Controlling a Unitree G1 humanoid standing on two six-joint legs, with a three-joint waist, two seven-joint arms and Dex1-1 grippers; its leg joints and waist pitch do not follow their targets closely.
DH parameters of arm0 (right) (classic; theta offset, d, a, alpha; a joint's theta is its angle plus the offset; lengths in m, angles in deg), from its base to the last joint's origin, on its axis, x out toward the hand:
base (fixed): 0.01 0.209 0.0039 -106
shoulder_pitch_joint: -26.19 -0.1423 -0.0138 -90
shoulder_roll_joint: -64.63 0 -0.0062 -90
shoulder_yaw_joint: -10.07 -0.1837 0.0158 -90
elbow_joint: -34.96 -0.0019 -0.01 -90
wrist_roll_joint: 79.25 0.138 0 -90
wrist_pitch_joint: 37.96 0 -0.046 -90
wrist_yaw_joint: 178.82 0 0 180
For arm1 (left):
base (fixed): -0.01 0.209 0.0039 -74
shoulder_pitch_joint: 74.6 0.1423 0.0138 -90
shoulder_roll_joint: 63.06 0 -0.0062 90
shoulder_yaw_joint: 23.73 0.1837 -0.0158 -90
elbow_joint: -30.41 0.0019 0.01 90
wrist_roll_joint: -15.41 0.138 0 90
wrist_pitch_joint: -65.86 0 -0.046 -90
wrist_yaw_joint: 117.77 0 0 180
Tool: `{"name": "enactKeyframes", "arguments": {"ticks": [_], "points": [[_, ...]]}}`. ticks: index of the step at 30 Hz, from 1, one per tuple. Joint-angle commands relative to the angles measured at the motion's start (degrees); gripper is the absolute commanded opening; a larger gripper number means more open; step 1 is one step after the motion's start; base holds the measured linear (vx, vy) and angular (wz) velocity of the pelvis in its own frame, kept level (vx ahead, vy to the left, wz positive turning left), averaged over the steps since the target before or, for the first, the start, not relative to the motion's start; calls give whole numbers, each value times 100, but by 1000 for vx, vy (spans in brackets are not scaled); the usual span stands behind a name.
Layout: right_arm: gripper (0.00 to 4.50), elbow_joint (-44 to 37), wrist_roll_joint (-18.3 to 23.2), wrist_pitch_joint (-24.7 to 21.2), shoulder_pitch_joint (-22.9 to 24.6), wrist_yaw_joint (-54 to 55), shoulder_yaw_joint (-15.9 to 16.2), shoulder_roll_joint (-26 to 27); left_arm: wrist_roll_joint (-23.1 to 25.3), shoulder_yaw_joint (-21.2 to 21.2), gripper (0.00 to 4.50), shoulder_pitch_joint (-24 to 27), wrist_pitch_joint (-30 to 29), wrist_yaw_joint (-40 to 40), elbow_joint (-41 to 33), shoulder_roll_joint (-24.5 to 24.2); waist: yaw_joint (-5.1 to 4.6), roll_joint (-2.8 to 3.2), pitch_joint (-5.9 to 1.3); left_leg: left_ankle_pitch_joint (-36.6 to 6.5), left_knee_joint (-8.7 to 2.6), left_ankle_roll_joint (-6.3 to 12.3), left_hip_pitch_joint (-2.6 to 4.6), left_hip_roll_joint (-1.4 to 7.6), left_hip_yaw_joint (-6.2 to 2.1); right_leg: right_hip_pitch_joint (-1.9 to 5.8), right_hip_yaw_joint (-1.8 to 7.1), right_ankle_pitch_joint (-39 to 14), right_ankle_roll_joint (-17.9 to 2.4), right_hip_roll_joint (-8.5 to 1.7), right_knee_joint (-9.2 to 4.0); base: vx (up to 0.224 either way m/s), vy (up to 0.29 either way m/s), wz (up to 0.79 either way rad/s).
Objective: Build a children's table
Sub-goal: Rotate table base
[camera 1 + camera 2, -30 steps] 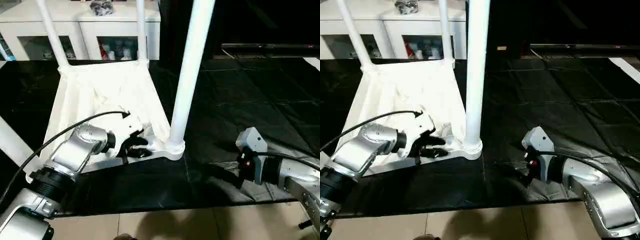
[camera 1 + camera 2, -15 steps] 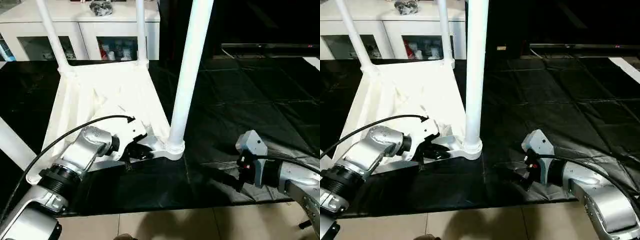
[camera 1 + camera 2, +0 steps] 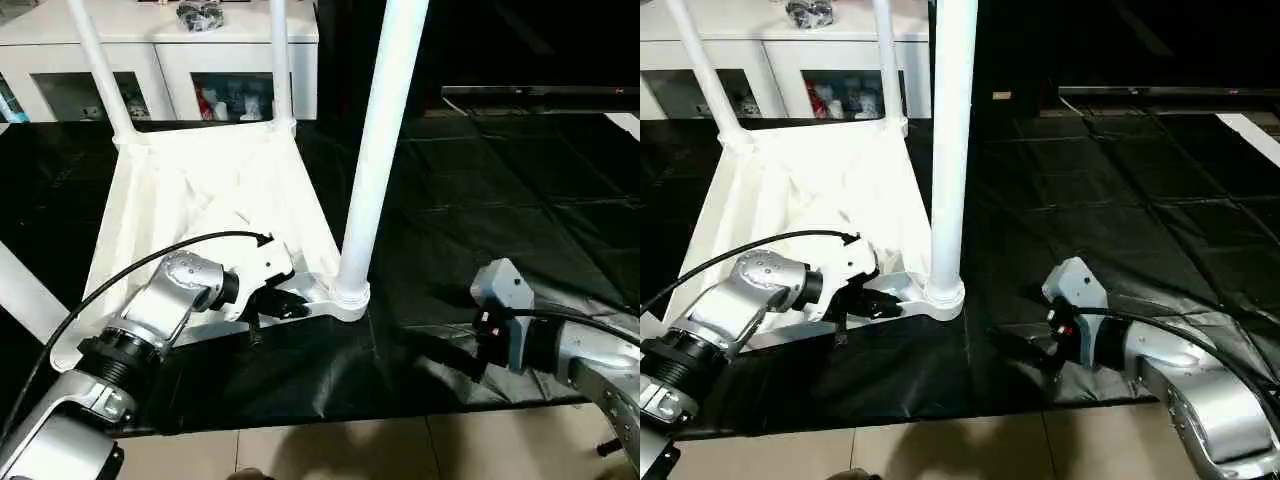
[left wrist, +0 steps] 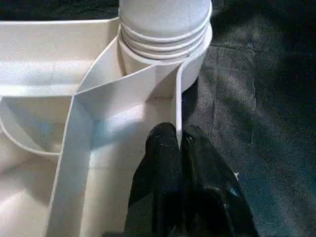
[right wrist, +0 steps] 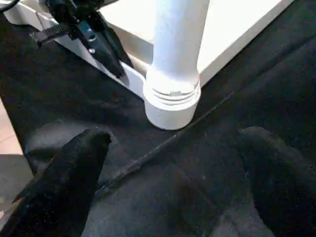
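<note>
A: Where is the children's table (image 3: 200, 190) seen?

B: It is laid upside down on the black mat (image 3: 480, 200), its ribbed underside turned up. The near leg (image 3: 380, 140) is taken as the landmark: it stands upright in the socket at the corner lobe closest to the robot, with ridged rings seen at its base. Two more legs (image 3: 280, 60) are stood upright at the far corners, behind the near leg, and part of a fourth is seen at the picture's left edge.

A: How is the left gripper (image 3: 290, 303) placed?

B: It is held just to the left of the near leg, at the table's near rim. In the left wrist view its fingers (image 4: 163, 163) are pressed together over the thin rim wall (image 4: 178, 106), so the rim is pinched between them.

A: And the right gripper (image 3: 1025, 345)?

B: It is kept low over the mat to the right of the near leg, apart from it. Its fingers (image 5: 74, 173) are spread wide, and nothing is held between them.

A: What is seen behind the table?

B: A white cabinet (image 3: 160, 50) with glass doors is set beyond the far legs, and light floor tiles (image 3: 400, 450) are seen at the mat's near edge.
</note>
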Motion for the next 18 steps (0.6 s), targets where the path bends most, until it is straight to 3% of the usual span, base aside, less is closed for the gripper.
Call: {"name": "enactKeyframes", "arguments": {"ticks": [1,4,5,10,18], "points": [[450,70,-63,36,-57,-32,30,-5,151,117,7,94,35,60,129,-50,5,-33,-299,-1567,-404,-83,146,203,-77,134,214,-821,-1181,-295,-540,0,0,0],[450,78,-53,33,-84,-45,41,6,43,-90,7,103,84,-112,140,91,2,-42,-300,-1532,-404,-86,138,201,-75,135,215,-786,-1177,-292,-538,0,0,0],[450,80,-53,34,-87,-47,41,5,-38,-144,30,98,-47,-95,113,128,2,-42,-300,-1524,-402,-81,137,200,-74,133,217,-784,-1172,-292,-538,0,0,0],[450,82,-44,48,-85,-51,63,6,-92,-214,66,93,-67,-102,93,182,15,-46,-311,-1440,-397,-52,134,205,-74,133,217,-636,-1190,-289,-524,0,0,0],[450,110,-36,69,-115,-54,70,2,-40,-267,66,44,-35,-36,230,213,10,-41,-301,-1454,-396,-33,132,197,-68,131,217,-711,-1169,-290,-541,0,0,0]]}}
